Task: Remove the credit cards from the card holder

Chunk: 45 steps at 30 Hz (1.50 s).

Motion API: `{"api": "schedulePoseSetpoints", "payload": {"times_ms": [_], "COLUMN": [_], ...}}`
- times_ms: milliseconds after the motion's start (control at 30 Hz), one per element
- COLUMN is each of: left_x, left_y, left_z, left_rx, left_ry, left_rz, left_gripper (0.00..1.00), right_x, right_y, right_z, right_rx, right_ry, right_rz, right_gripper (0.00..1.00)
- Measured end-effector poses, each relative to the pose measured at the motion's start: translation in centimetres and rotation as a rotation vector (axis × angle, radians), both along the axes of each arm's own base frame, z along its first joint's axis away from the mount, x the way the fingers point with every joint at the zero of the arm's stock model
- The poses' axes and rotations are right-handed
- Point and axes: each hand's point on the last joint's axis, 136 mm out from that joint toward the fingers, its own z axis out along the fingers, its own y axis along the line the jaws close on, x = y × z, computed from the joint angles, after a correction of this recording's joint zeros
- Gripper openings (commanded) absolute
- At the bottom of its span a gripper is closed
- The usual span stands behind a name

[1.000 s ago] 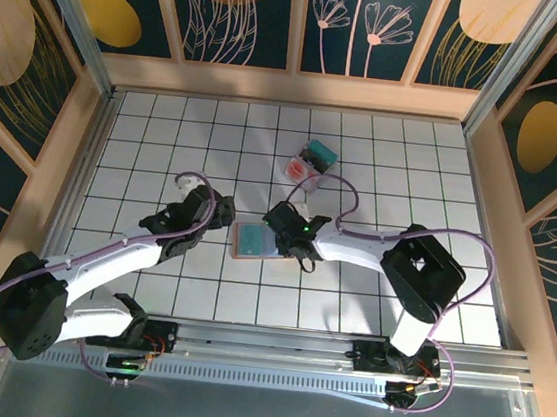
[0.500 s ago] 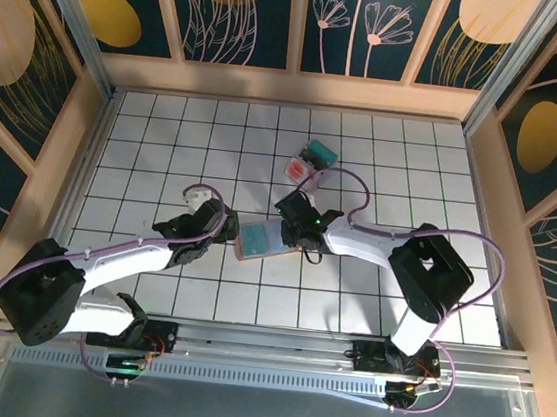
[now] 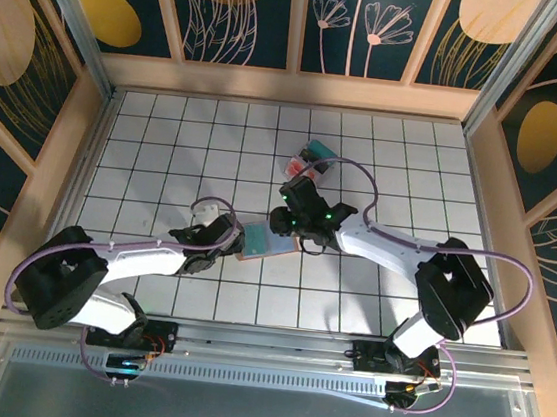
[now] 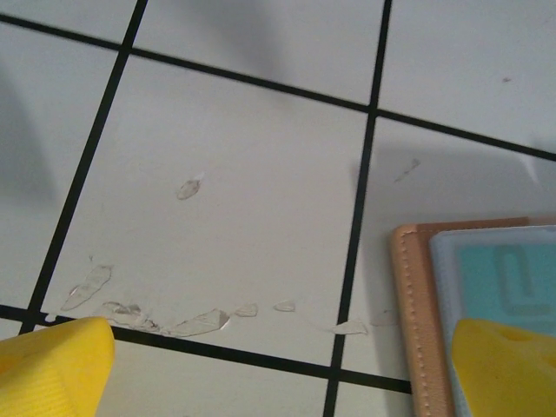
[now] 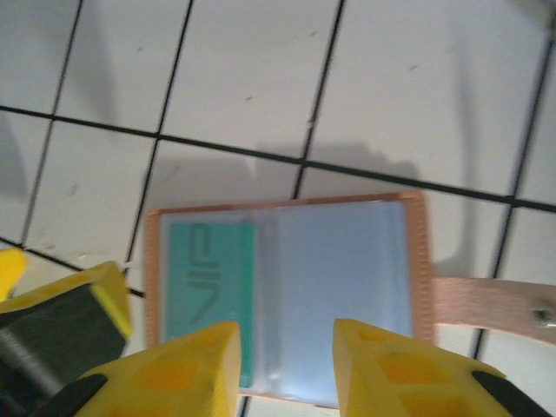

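The card holder [image 3: 261,239] lies open and flat on the tiled table, tan leather edging round a blue-grey inside [image 5: 343,291]. A teal credit card [image 5: 208,291] sits in its left pocket, and its brown tab [image 5: 486,302] sticks out to the right. My right gripper [image 5: 285,372] hovers over the holder's far edge, open, with nothing between its yellow fingertips [image 5: 178,369]. My left gripper [image 4: 278,373] is wide open at the holder's left edge [image 4: 415,313]; its right fingertip [image 4: 504,360] lies over the teal card [image 4: 512,274], and its left one over bare tile.
A clear plastic box [image 3: 310,162] with red and teal contents lies on the far side of the holder, just behind my right wrist. Wooden walls [image 3: 51,173] enclose the table. Dried smears [image 4: 139,308] mark the tile left of the holder.
My left gripper has slid right up to the holder's left edge. The right arm has risen and moved slightly further back, its jaws a little narrower. The holder stays open and flat.
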Motion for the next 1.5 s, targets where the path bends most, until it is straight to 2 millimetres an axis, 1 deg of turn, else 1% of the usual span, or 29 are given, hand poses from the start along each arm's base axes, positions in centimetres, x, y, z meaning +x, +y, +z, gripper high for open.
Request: {"api": "schedulePoseSetpoints", "payload": {"times_ms": [167,233,333,567,767,867,1267,1367,1500], "left_x": [0.0,0.0,0.2,0.2,0.2,0.2,0.4,0.4,0.4], "left_y": [-0.1,0.0,-0.1,0.1,0.2,0.2,0.1,0.1,0.1], "left_z": [-0.9,-1.4,-1.5,-1.8,-1.8,-1.8,-2.0,-2.1,-2.1], "left_rx": [0.004,0.016,0.028,0.046,0.055,0.055,0.085,0.089,0.09], "left_ry": [0.016,0.026,0.025,0.029,0.033,0.033,0.047,0.051,0.051], "left_rz": [0.006,0.006,0.01,0.015,0.016,0.016,0.018,0.018,0.019], "left_gripper": [0.99,0.99,0.99,0.99,0.99,0.99,0.99,0.99,0.99], "right_x": [-1.0,-1.4,-1.9,-2.4,-2.7,-2.7,-2.1,-2.2,-2.3], "right_y": [1.5,1.9,2.3,3.4,3.8,3.8,3.6,3.8,3.8], "right_z": [-2.1,-2.8,-3.6,-4.8,-5.9,-6.2,-7.2,-7.1,-7.3], "right_rx": [0.033,0.04,0.05,0.084,0.088,0.092,0.093,0.106,0.136], "right_ry": [0.088,0.118,0.154,0.206,0.235,0.246,0.267,0.274,0.288], "right_rz": [0.057,0.073,0.087,0.117,0.126,0.12,0.091,0.089,0.089], "right_gripper": [0.26,0.25,0.24,0.23,0.25,0.26,0.29,0.29,0.26]}}
